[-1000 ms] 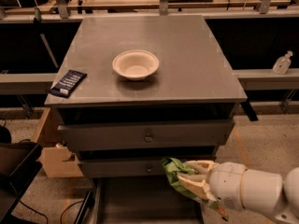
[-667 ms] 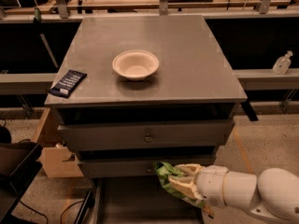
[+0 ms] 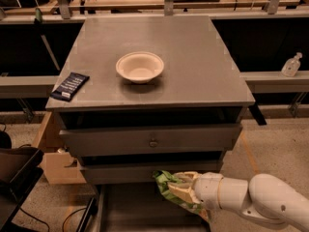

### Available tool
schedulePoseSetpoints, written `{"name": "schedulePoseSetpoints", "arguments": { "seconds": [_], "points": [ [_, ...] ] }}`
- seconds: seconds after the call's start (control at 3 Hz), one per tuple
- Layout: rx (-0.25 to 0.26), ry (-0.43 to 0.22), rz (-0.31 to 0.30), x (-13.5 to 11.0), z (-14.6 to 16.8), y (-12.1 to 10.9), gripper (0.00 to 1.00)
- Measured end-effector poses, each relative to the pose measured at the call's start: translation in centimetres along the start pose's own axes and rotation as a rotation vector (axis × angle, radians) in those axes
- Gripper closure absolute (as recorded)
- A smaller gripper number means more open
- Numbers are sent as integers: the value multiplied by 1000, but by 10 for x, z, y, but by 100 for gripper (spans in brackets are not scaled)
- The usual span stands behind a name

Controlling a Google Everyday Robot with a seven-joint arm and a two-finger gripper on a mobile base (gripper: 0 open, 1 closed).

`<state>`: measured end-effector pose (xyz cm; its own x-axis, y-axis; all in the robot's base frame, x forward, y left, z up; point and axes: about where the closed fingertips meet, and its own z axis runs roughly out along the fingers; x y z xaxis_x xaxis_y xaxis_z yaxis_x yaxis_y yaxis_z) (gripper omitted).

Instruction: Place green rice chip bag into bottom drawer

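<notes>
Where the arm ends: the gripper (image 3: 176,188) sits low at the front of the cabinet, just below the middle drawer front (image 3: 140,171).
Gripper fingers: the pale fingers (image 3: 179,193) are pressed together on the green rice chip bag (image 3: 163,179), pinching it.
Green rice chip bag: it is crumpled in the gripper, and bits of green stick out to the left and under the fingers. It hangs over the right side of the bottom drawer. I cannot tell if it touches the drawer floor.
Arm: the fat white arm (image 3: 263,204) comes in from the bottom right. It lies almost flat and points left.
Bottom drawer: the bottom drawer (image 3: 128,211) is pulled out, a flat grey tray with low side walls.
Top drawer front: the top drawer front (image 3: 106,140) is pushed in and has a small round knob (image 3: 153,142).
Cabinet top: the grey cabinet top (image 3: 193,47) holds a pale bowl (image 3: 139,66) near the middle. A small dark blue packet (image 3: 70,86) lies at the front left edge, well apart from the bowl.
Room: a clear bottle (image 3: 291,65) stands on a ledge to the right. A cardboard box (image 3: 54,156) and a black bin (image 3: 17,175) sit on the speckled floor (image 3: 273,146) to the left.
</notes>
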<state>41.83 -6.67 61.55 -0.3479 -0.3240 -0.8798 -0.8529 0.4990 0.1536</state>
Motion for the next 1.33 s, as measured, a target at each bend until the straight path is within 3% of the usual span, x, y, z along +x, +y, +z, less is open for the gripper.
{"name": "schedulePoseSetpoints", "arguments": {
  "seconds": [0.33, 1.0, 1.33],
  "points": [
    [-24, 21, 22, 16, 25, 0, 100],
    [-100, 54, 26, 106, 147, -11, 100],
    [-98, 67, 4, 132, 181, -14, 100]
  ]
}}
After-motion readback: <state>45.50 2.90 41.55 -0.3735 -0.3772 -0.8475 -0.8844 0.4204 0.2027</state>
